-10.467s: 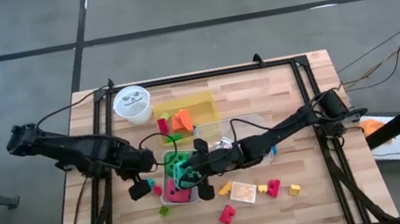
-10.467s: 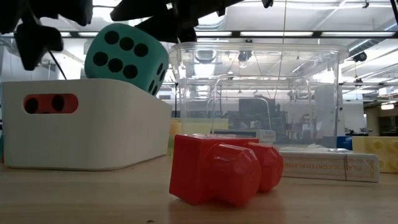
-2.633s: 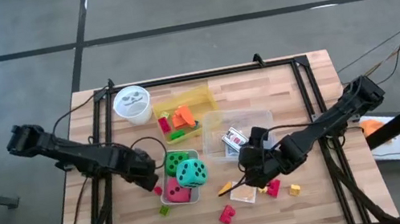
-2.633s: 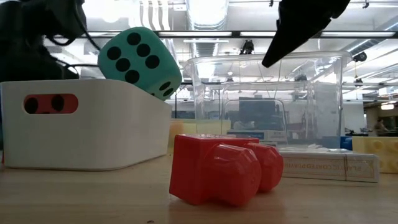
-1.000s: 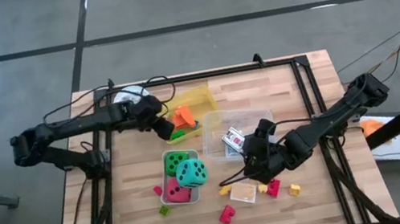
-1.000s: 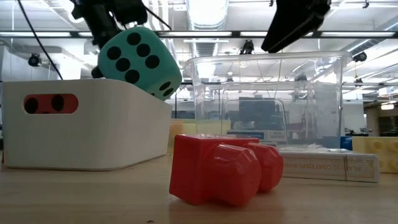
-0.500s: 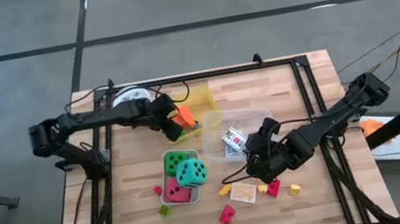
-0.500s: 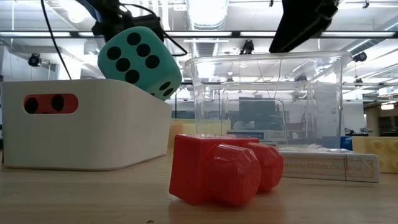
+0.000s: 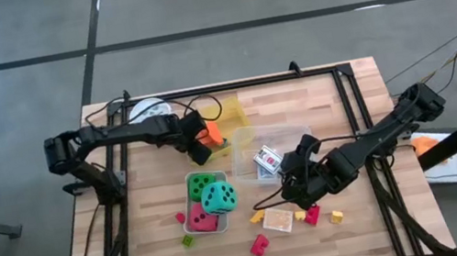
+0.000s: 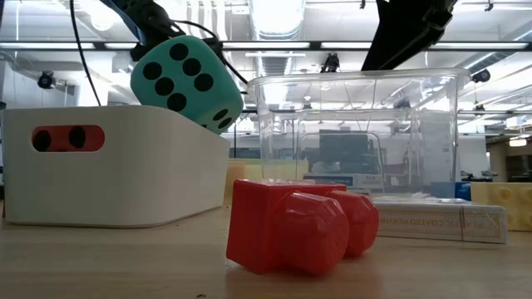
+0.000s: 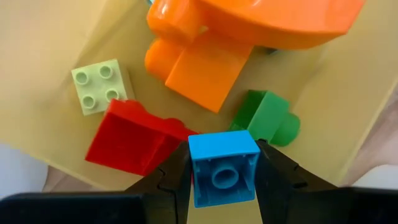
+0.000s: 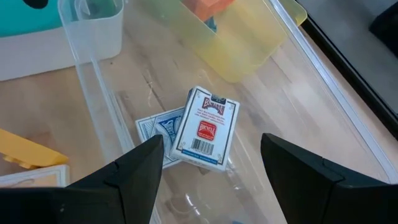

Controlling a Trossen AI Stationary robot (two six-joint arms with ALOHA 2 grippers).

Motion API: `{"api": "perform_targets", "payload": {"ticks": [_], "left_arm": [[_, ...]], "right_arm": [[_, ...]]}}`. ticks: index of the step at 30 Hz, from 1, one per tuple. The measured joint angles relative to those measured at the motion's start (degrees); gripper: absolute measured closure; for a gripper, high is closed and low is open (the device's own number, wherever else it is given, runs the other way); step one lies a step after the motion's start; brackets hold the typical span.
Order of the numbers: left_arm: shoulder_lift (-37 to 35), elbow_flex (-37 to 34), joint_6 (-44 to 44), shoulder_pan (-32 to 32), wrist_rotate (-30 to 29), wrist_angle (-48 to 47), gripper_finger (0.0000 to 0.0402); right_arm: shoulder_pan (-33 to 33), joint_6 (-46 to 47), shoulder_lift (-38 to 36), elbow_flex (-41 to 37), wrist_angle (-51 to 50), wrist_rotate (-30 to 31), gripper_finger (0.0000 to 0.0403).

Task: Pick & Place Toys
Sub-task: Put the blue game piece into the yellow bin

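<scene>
Since a second ago we see the left gripper [image 11: 224,171] carry its pinched blue block [image 11: 224,167] over the yellow tray [image 9: 230,109]; right gripper [image 12: 208,163], jaws spread, hangs above the card packs [image 12: 205,127].

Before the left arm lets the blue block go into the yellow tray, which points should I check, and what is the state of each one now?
1. Left claw shut on the blue block: ok, a finger presses each side.
2. Block is over the yellow tray: ok, tray floor shows behind it.
3. Free spot below: not ok, the red block and green block lie just ahead.
4. Height above the tray: cannot tell.
5. Right claw away from the drop: ok, open over the card packs in the clear box.
6. Orange piece stable: cannot tell.
</scene>
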Motion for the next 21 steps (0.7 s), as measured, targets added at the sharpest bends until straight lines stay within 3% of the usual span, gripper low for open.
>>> {"api": "perform_targets", "payload": {"ticks": [18, 21], "left_arm": [[0.26, -0.43, -0.12, -0.09, 0.85, 0.37, 0.0282], [0.26, -0.43, -0.22, -0.09, 0.85, 0.37, 0.0255]], "right_arm": [[0.00, 0.42, 0.00, -1.58, 0.10, -0.35, 0.0140], [0.00, 0.42, 0.02, -1.79, 0.13, -0.37, 0.0140]]}}
